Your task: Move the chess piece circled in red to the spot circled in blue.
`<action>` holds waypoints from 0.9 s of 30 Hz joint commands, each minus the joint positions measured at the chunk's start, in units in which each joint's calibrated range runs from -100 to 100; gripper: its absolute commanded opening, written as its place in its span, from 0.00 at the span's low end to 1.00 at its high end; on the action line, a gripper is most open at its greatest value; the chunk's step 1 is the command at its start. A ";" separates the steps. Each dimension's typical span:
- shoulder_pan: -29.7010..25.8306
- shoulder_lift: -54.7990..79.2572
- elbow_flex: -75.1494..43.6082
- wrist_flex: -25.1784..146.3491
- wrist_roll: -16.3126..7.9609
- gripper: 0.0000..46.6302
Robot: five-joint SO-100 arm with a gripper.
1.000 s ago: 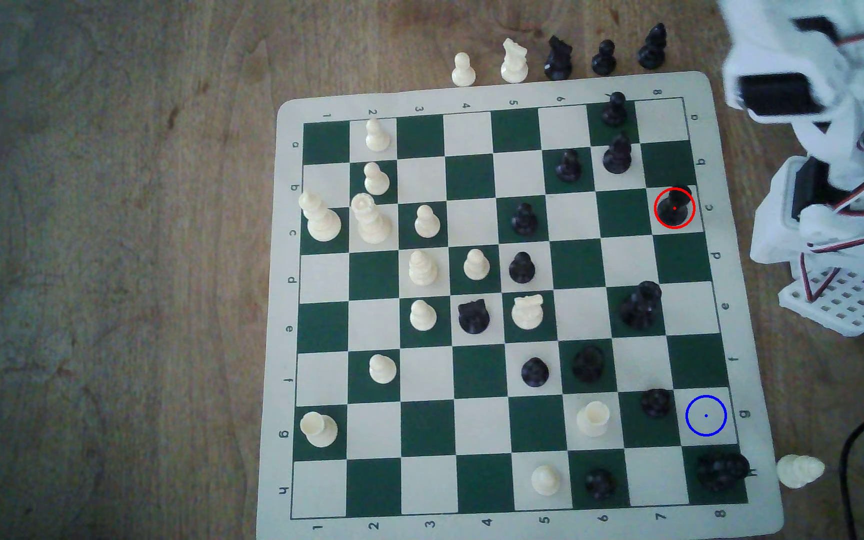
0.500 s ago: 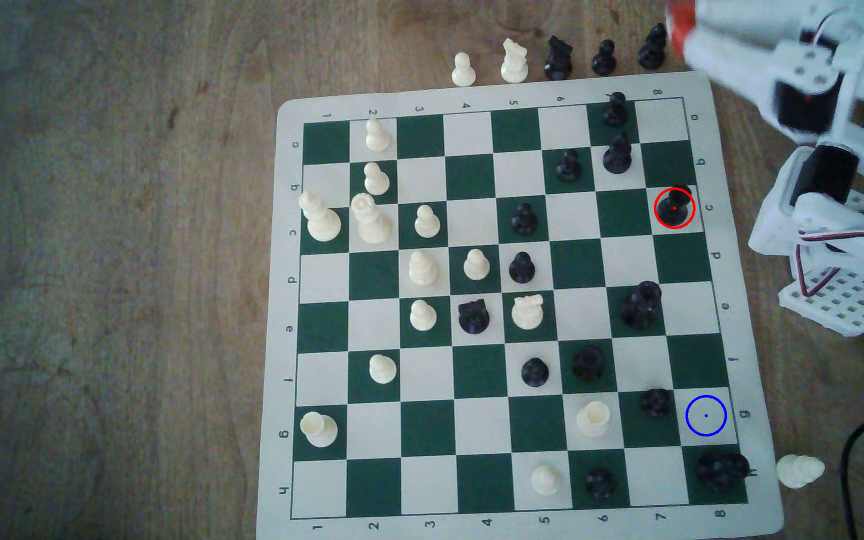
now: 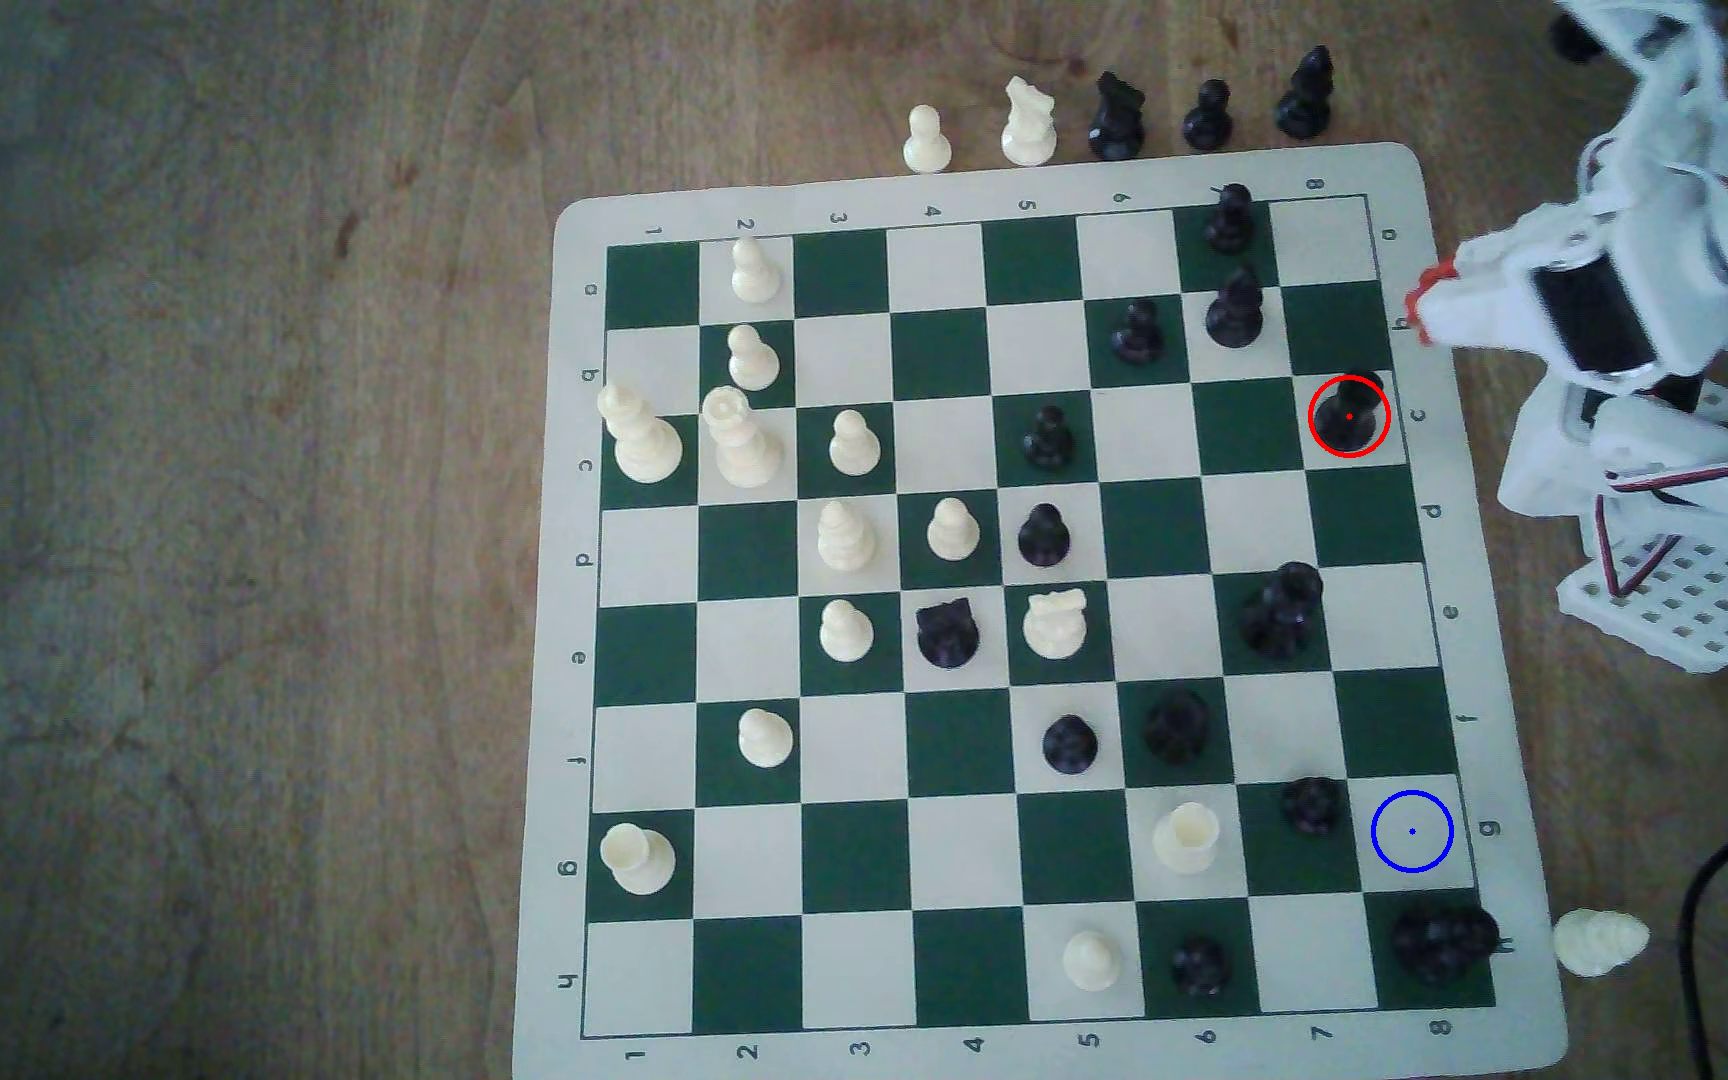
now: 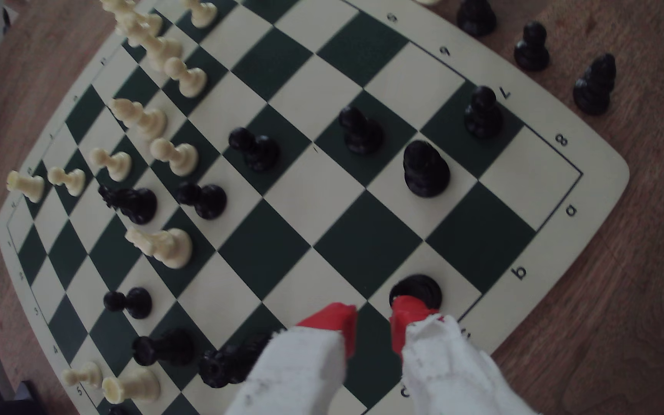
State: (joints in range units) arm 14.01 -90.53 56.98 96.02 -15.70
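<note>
Item: black rook [image 3: 1348, 415], red-ringed on its cream edge square, ungrasped; hand [image 4: 374, 325], jaws parted and empty, has swung down from beyond the board's far corner to just beside it, approach begun; blue-ringed square [image 3: 1412, 831] remains vacant down the same rank.

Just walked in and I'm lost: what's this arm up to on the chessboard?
A small robot arm is going after the black rook ringed in red near the exterior view's right edge of the chessboard. Its claw is open, with the red fingertips just short of the rook and nothing held yet. The rook stands on its cream square, untouched. The blue-ringed square, further down that same edge column, is free and waiting for it.
</note>
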 commanded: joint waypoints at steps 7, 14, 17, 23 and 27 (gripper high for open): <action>-1.30 19.56 -1.41 -7.65 0.59 0.18; -0.21 26.19 0.14 -8.14 2.69 0.27; 0.42 27.88 1.68 -7.56 3.57 0.33; 0.42 30.68 3.58 -8.87 4.54 0.36; 1.44 31.62 5.58 -11.66 5.13 0.35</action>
State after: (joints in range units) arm 14.45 -59.28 62.49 86.29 -10.96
